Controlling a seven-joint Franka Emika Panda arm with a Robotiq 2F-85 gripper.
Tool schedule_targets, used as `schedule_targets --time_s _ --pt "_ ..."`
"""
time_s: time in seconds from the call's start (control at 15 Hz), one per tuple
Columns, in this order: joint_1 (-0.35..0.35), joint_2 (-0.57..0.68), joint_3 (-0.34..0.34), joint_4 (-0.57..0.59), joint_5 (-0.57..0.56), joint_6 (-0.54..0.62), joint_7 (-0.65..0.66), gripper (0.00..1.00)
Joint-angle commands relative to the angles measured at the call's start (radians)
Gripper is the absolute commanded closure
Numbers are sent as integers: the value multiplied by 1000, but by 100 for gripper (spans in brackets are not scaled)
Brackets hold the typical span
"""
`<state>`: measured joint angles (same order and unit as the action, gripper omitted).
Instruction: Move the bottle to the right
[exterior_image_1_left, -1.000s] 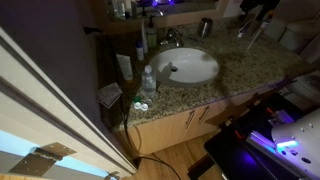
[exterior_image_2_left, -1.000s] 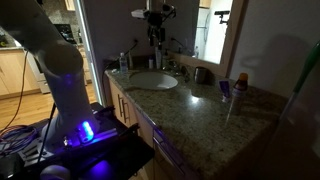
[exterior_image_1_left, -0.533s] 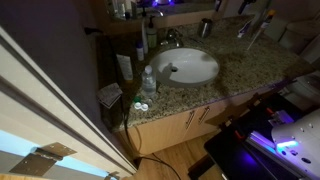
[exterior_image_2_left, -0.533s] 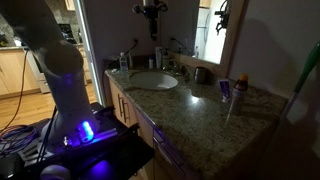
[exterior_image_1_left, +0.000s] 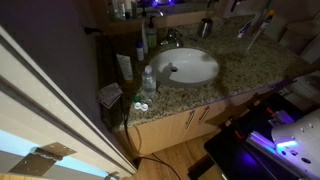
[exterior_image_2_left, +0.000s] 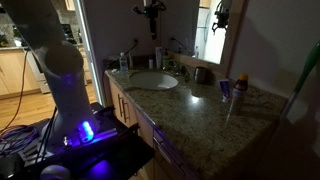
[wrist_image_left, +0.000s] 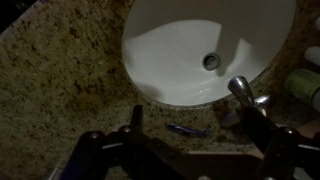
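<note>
The bottle (wrist_image_left: 304, 85), pale whitish-green, shows at the right edge of the wrist view, beside the chrome faucet (wrist_image_left: 244, 92). In an exterior view it stands behind the sink, left of the faucet (exterior_image_1_left: 150, 42). My gripper (exterior_image_2_left: 152, 9) hangs high above the white sink (exterior_image_2_left: 152, 80). In the wrist view its two dark fingers are spread apart with nothing between them (wrist_image_left: 193, 113). It looks down on the sink rim (wrist_image_left: 150, 85) and the granite counter, well clear of the bottle.
A clear water bottle (exterior_image_1_left: 148, 80) stands at the counter's front edge left of the sink (exterior_image_1_left: 190, 65). A dark metal cup (exterior_image_1_left: 205, 27) stands behind the sink to the right. A small purple item (wrist_image_left: 187, 129) lies on the counter. Small containers (exterior_image_2_left: 225, 88) stand further along.
My gripper has risen a little, still high over the sink. The arm's dark shape has almost left the top of the overhead exterior view. Nothing on the counter moved.
</note>
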<state>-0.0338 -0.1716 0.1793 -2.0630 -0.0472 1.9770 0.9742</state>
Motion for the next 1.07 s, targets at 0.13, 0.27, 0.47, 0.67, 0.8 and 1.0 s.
schedule_targets --time_s 0.13,0.27,0.47,0.67,0.8,1.0 --pt "81 305 14 307 24 -53 384 0" --pt "109 249 -9 224 13 -7 367 0" --pt "122 319 -27 330 30 -31 417 0" --pt "134 373 -41 382 33 -24 442 0" --pt "142 456 -49 471 81 31 448 0" --pt "170 586 -65 640 91 41 473 0"
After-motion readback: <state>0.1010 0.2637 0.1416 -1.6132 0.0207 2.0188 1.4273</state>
